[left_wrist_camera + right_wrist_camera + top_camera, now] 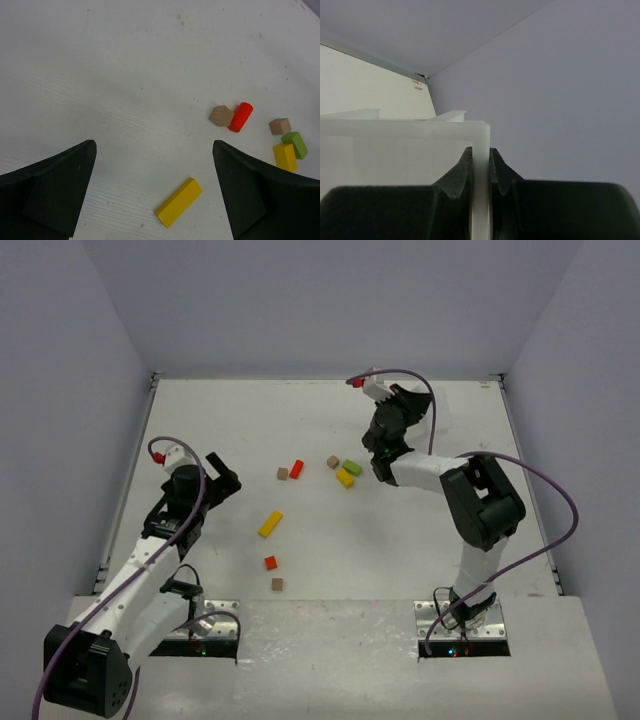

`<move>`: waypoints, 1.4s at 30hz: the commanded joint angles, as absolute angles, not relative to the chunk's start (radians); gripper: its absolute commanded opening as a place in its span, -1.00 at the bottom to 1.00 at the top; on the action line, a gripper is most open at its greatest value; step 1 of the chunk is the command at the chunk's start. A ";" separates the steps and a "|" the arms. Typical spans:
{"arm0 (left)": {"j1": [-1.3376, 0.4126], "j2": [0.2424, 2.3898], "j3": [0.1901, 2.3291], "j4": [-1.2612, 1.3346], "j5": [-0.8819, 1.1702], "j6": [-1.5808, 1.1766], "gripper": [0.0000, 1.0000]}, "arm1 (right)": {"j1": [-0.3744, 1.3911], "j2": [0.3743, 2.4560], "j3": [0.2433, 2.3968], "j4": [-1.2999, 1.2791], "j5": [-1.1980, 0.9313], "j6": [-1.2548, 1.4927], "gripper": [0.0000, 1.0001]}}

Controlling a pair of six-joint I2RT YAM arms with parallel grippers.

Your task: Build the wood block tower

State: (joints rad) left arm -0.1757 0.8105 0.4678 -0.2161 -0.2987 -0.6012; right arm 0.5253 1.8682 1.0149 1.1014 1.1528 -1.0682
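Claws checked: left claw [225, 472] wide and empty, right claw [481, 156] pinched shut on a tray wall.
We find the right claw, upper right of centre in the top view, closed on the thin upright edge of a translucent plastic tray [400, 145], one finger on each side of the wall. The left claw hangs over the desk [200, 410] at mid-left with nothing between its fingers. The wood blocks [296, 469] lie loose on the desk at mid-frame, none stacked. A green block [295, 144] sits against a short yellow block [285, 156], with a brown cube [279, 126] just beside them. Further left a red cylinder [240, 117] lies next to a second brown block [221, 115]. A long yellow block [178, 202] lies alone below these. Lowest in the group are a small red block [270, 562] and a third brown block [277, 584].
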 commanded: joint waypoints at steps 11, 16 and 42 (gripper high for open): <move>-0.166 0.950 0.617 -0.135 -0.258 -0.542 1.00 | 0.227 1.861 1.610 -0.385 0.155 0.367 -1.00; -0.166 0.940 0.592 -0.109 -0.256 -0.534 1.00 | 0.186 1.935 1.684 -0.384 0.132 0.393 -1.00; -0.166 0.947 0.596 -0.086 -0.245 -0.548 1.00 | 0.014 1.984 1.557 -0.329 0.132 0.497 0.97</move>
State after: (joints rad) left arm -0.1757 0.9524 0.5797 -0.1152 -0.2420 -0.5449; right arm 0.0107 2.1012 1.5893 -0.3743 0.1130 0.5044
